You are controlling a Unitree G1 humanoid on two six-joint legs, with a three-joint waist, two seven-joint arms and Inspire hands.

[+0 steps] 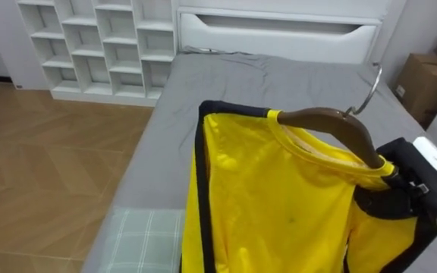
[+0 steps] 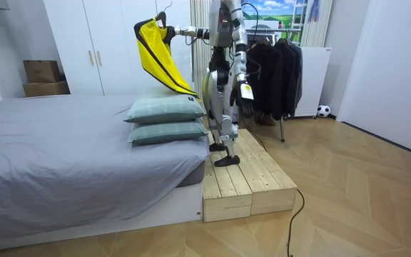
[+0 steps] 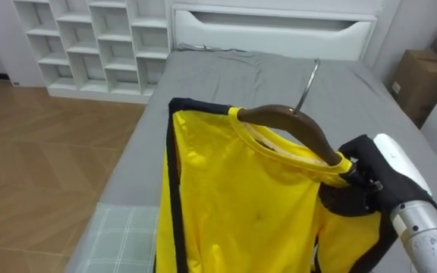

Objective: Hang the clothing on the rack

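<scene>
Room view: right robot hand [image 2: 171, 32] holds shirt [image 2: 155, 51] above bed [image 2: 63, 146] edge.

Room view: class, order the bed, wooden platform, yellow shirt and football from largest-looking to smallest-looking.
1. bed
2. wooden platform
3. yellow shirt
4. football, though it lies farther from the camera than the rest.

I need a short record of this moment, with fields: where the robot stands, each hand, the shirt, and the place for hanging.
stand: on a wooden platform beside the bed
right hand: raised, shut on one end of the brown hanger
left hand: low at the robot's side, open and moving
shirt: yellow with dark trim, on the hanger, above the pillows
hanging place: a rack with dark clothes, behind the robot
</scene>
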